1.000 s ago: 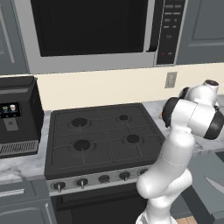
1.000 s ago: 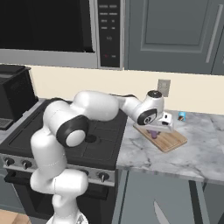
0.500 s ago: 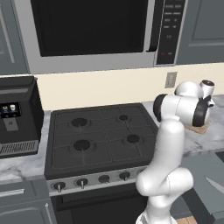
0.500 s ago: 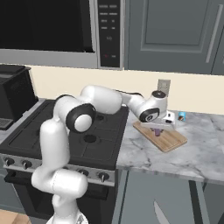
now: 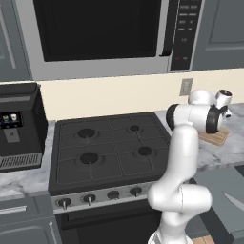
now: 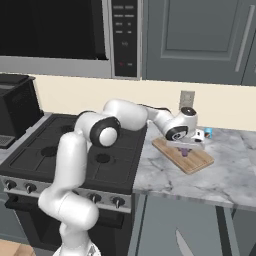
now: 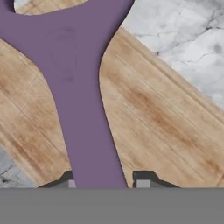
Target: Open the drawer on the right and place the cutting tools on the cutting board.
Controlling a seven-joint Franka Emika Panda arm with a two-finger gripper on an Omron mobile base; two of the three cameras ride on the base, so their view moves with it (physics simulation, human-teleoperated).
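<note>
Hand view looks straight down on the cutting board (image 7: 166, 127), whose slat lines run diagonally, with grey-veined marble tabletop (image 7: 183, 35) beyond its edge at the upper right and a sliver at the lower left. A flat purple tool (image 7: 83, 100) lies across the wood: a long straight shaft that widens and forks toward the top of the frame. Its lower end runs between the two dark fingertips (image 7: 143, 177), which sit on either side of it; whether the jaws are pinching it or merely flanking it I cannot tell.

From the right base view, the gripper (image 6: 189, 146) is low over the board (image 6: 196, 161), which lies at an angle on the marble tabletop (image 6: 210, 177) just right of the black stove (image 6: 55, 150). A small purple patch (image 6: 184, 152) shows on the board beneath the hand. A small blue object (image 6: 208, 133) stands near the wall behind the board.

The drawer (image 6: 200, 227) is pulled out below the tabletop, with one pale blade (image 6: 181, 241) lying inside. The left base view shows the same drawer (image 5: 224, 190) with a blade (image 5: 234, 200) in it.
</note>
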